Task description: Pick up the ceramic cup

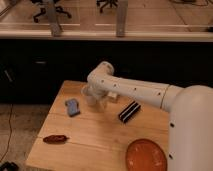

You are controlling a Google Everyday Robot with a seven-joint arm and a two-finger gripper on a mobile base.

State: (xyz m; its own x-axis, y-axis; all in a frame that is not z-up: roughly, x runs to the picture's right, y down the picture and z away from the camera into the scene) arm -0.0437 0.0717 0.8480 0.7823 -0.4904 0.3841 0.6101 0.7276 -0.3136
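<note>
The ceramic cup (89, 95) is a small off-white cup standing upright on the far left part of the wooden table (95, 145). My white arm reaches in from the right and bends down over it. My gripper (100, 101) is open over the cup, at about the height of its rim. The arm's wrist hides part of the cup's rim.
A blue sponge (73, 106) lies left of the cup. A small cream box (114, 97) sits just behind the gripper. A black striped object (129, 111) lies to the right. An orange plate (145, 155) is at the front right, and a red-brown item (55, 139) at the front left.
</note>
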